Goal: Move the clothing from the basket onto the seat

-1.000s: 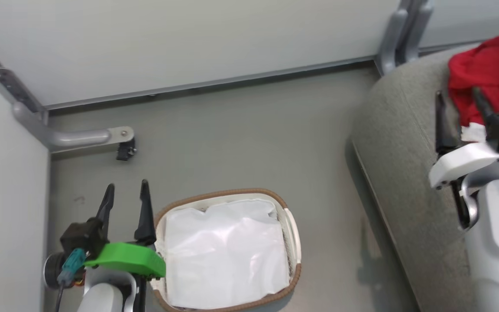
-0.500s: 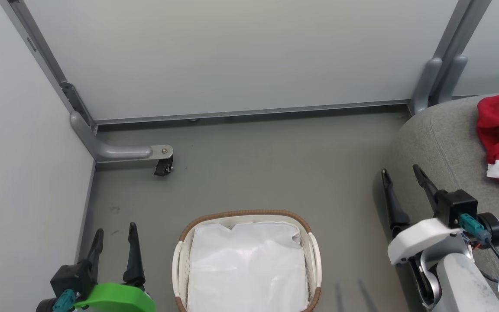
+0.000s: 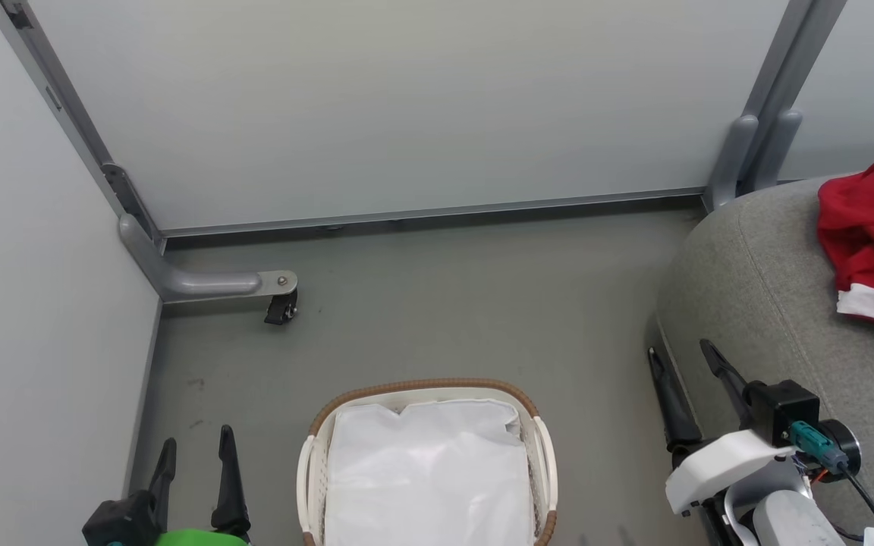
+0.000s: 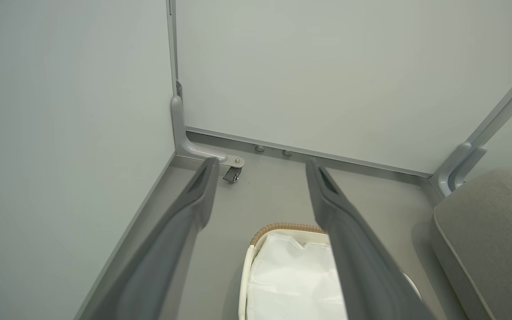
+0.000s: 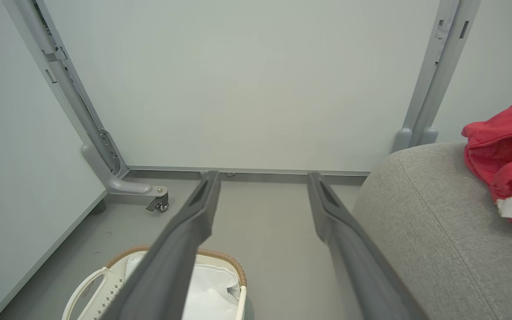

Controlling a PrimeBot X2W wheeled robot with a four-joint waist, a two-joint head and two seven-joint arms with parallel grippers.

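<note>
Grey floor (image 3: 444, 303) holds the basket (image 3: 422, 385), clothing (image 3: 873, 220) lies on the seat (image 3: 763, 303), and the spread, empty left tool (image 3: 198, 436) and right tool (image 3: 679, 347) might wrongly grab the liner (image 3: 429, 478).

One basket (image 3: 422, 385), one seat (image 3: 756, 288), one clothing heap (image 3: 869, 220) — two hands (image 3: 199, 435) (image 3: 677, 346).

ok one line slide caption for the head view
Red clothing lies on the grey seat; basket holds just its white liner; left gripper and right gripper open.

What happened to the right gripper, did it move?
Yes. The right gripper pulled back from the red clothes and now sits by the sofa cushion's front edge, apart from them.
</note>
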